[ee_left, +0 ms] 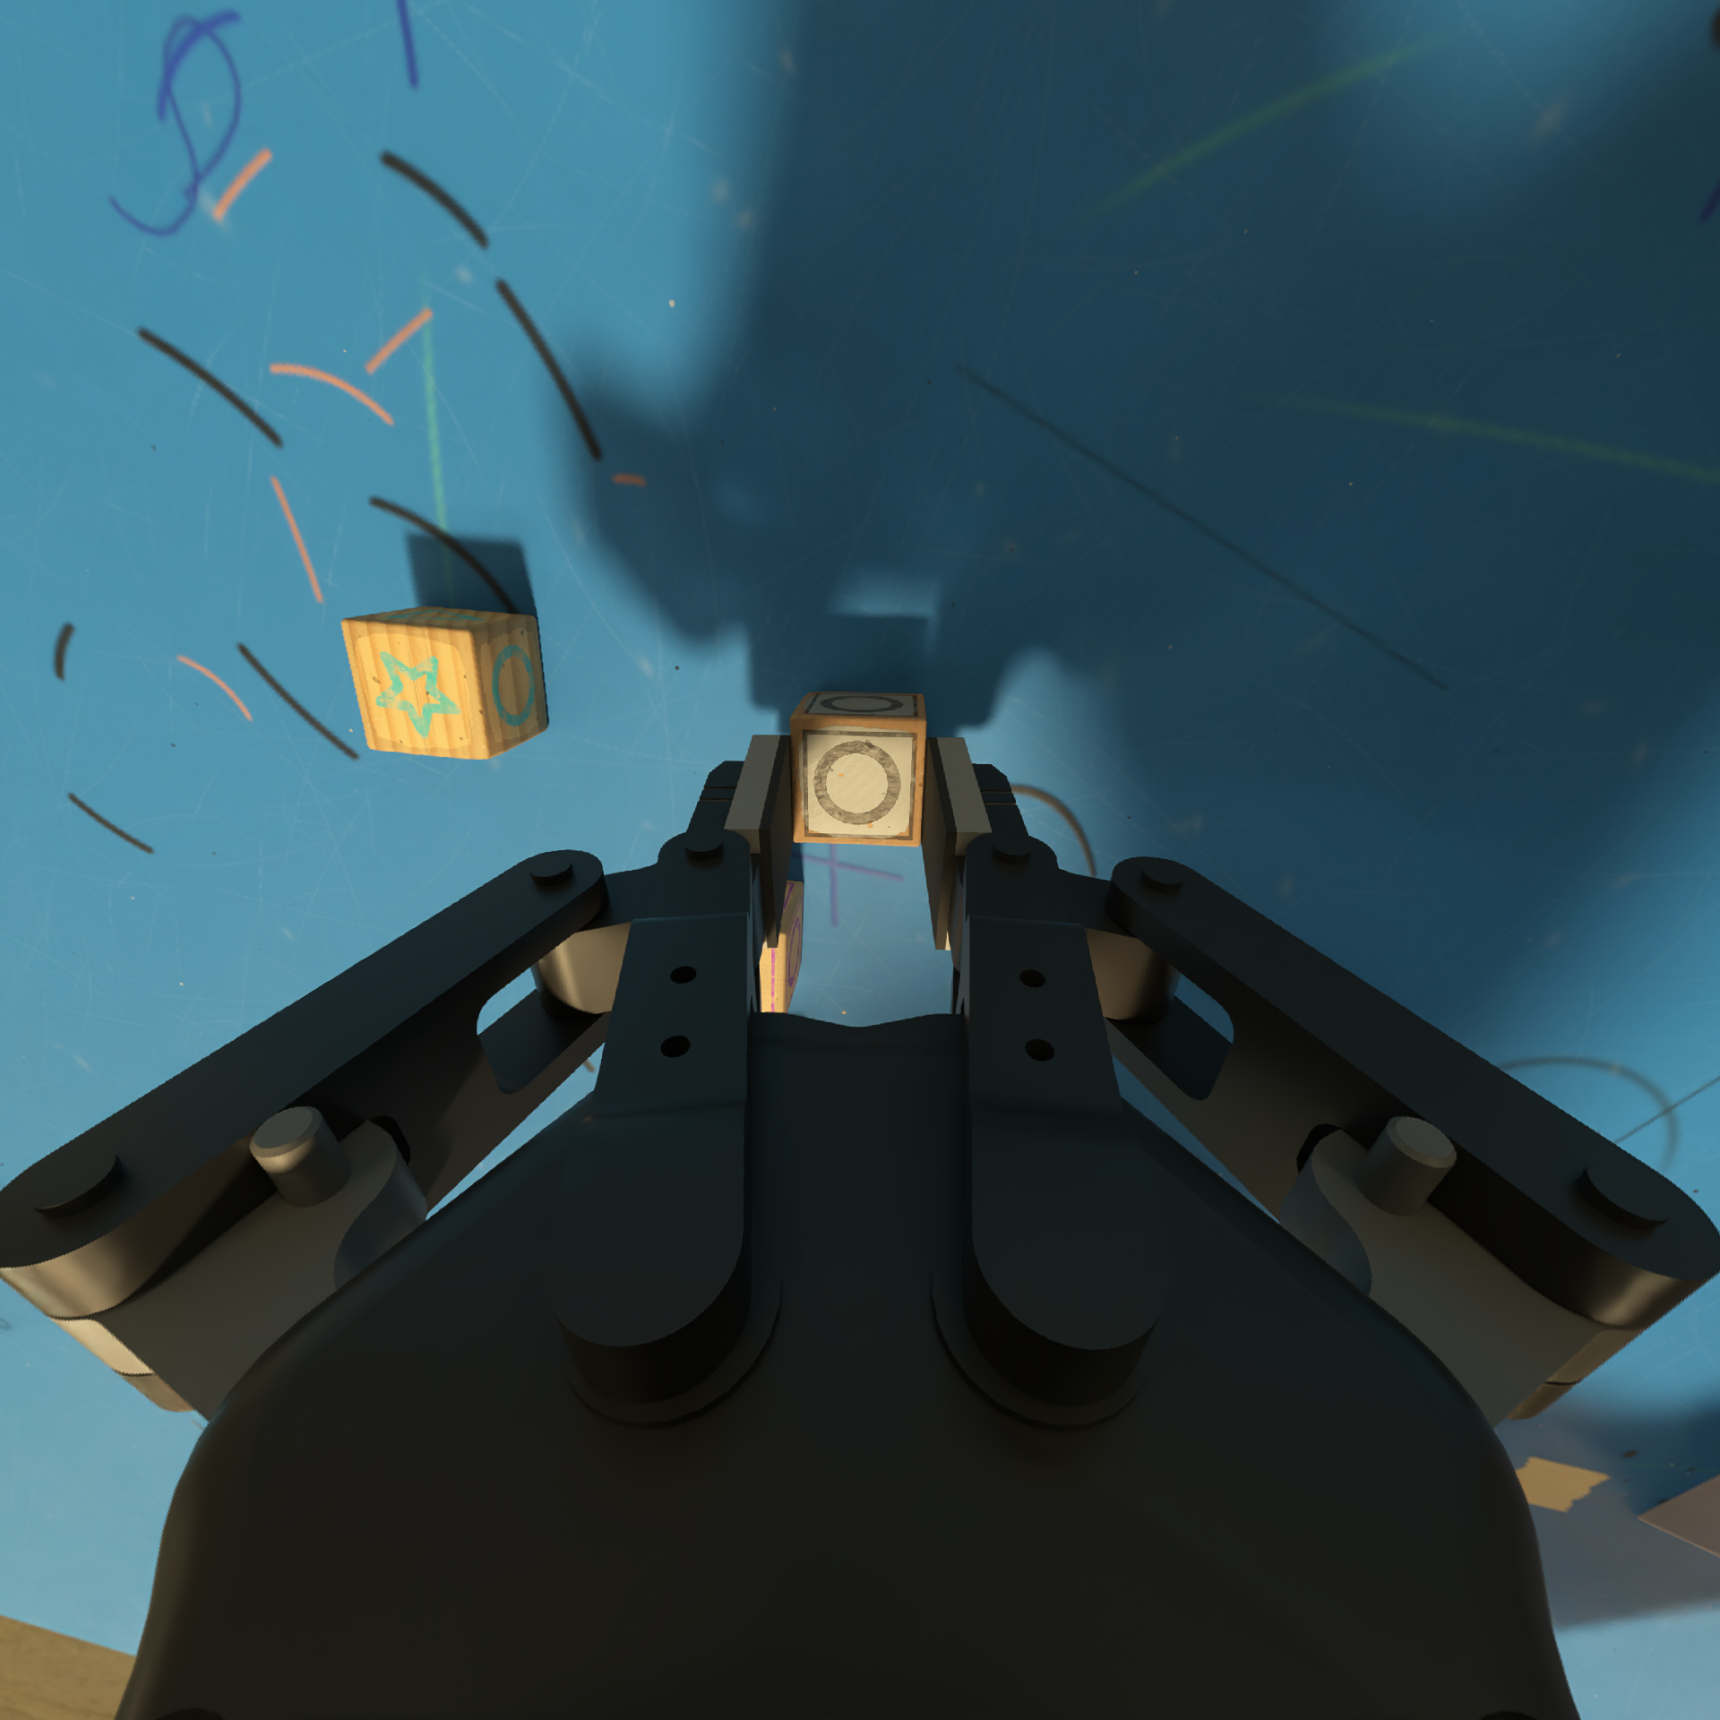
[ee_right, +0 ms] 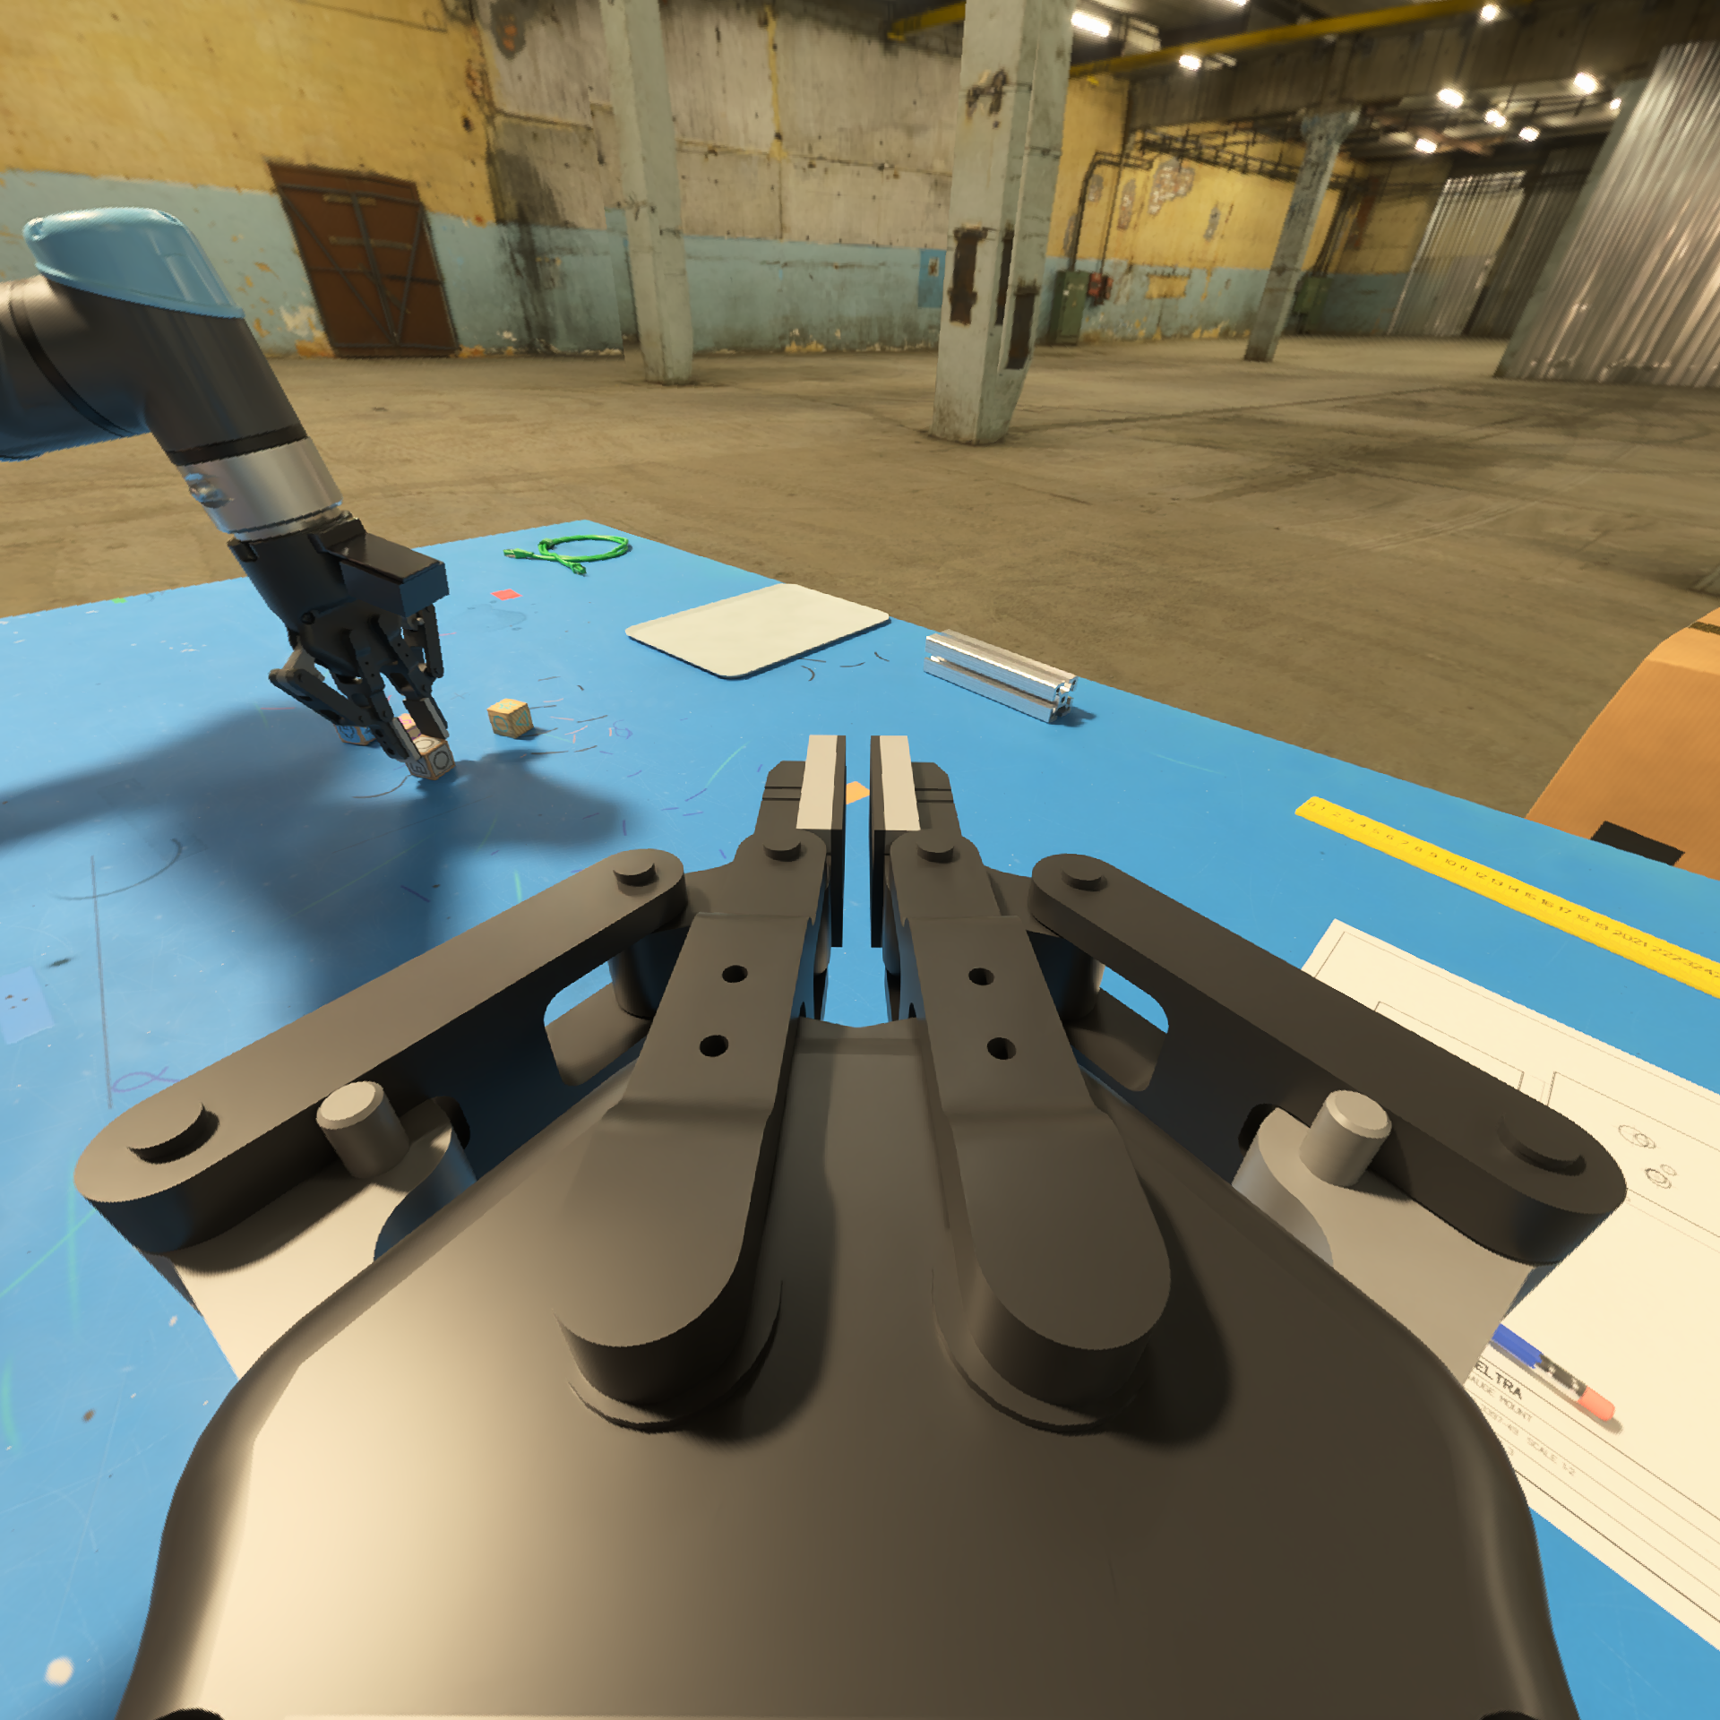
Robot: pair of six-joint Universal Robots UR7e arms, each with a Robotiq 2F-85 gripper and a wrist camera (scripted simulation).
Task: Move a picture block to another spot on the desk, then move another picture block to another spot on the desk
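My left gripper (ee_left: 856,791) is shut on a wooden picture block with a grey ring on a white face (ee_left: 856,782), held between both pads low over the blue desk (ee_left: 1210,838). A second block with a teal star (ee_left: 442,684) sits on the desk to its left, apart from it. A third block with pink marks (ee_left: 784,959) peeks out behind my left finger. The right wrist view shows the left gripper (ee_right: 421,740) on the ring block (ee_right: 434,761), with the star block (ee_right: 509,718) beside it. My right gripper (ee_right: 856,782) is shut and empty above the desk.
In the right wrist view, a green cable (ee_right: 570,551), a white flat pad (ee_right: 756,628) and an aluminium profile (ee_right: 1001,687) lie at the far side. A yellow ruler (ee_right: 1508,893), a paper sheet (ee_right: 1536,1163), a pen (ee_right: 1554,1377) and a cardboard box (ee_right: 1638,745) are at the right.
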